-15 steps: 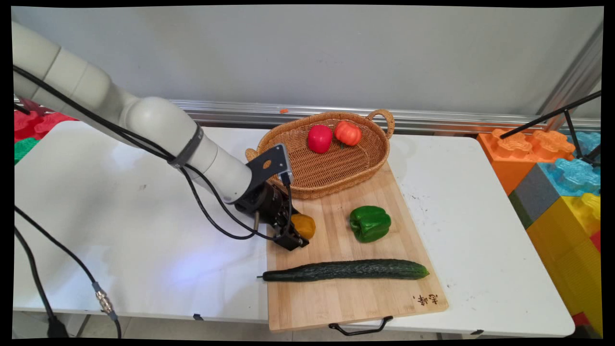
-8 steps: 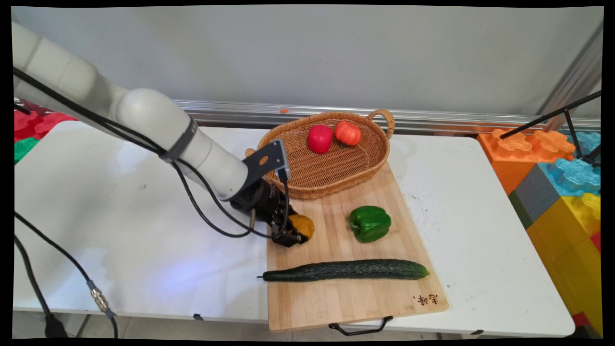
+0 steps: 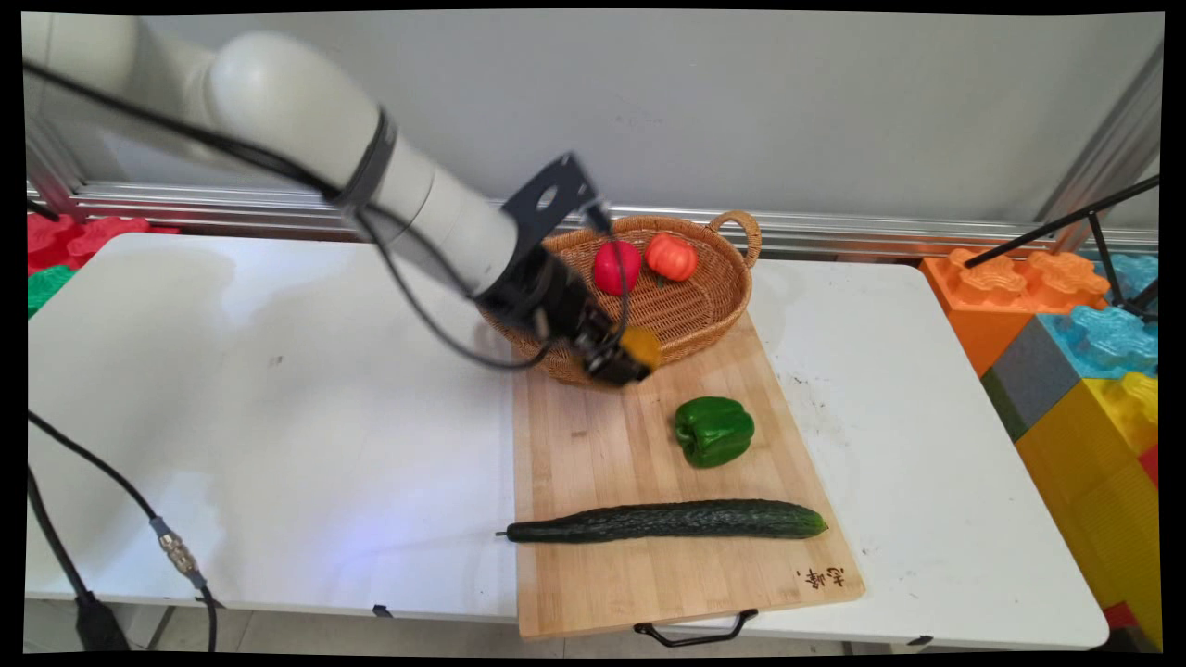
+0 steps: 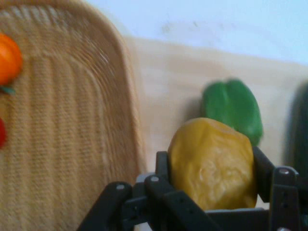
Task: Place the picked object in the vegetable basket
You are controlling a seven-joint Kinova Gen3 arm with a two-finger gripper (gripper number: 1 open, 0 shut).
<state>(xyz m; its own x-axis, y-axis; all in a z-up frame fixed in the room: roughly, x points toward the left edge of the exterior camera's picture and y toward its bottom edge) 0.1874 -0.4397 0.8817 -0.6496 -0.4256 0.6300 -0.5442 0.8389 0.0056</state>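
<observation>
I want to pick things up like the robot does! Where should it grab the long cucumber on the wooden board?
Probably around the middle of the cucumber, coming straight down from above. It lies flat and lengthwise across the cutting board, so fingers placed on its near and far sides would span its narrow width. Nothing sits beside its middle; the green pepper lies farther back.
</observation>
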